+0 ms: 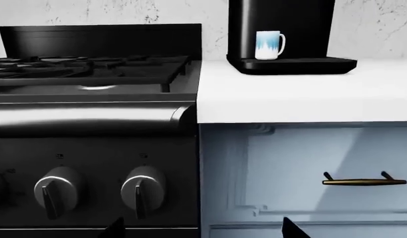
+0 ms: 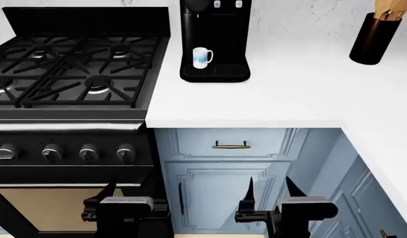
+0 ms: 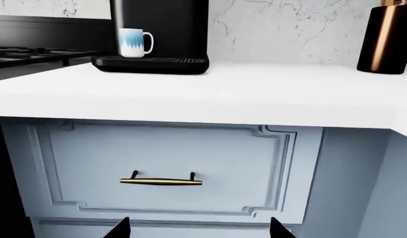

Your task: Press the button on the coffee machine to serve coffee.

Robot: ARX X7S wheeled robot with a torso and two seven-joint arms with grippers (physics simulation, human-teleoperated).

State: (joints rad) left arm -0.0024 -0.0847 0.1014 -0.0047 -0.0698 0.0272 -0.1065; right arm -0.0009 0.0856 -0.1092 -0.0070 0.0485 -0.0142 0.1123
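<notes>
Black right gripper (image 2: 268, 196) wide open, empty, below coffee machine (image 2: 215, 34)

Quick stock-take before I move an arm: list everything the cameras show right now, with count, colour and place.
Coffee machine: one, black, back of the counter, right of the stove.
Mug: one, white and blue, on the machine's drip tray.
Buttons: two visible in the head view, small, white, machine top.
Stove: one, black, left of the counter.
Knobs: four in the head view, silver, stove front.
Counter: one, white, right of the stove.
Utensil holder: one, dark, far right of the counter, wooden utensils in it.
Drawer handle: one, brass, blue drawer under the counter.
Left gripper: open, low, before the stove.
Right gripper: open, low, before the cabinet.
</notes>
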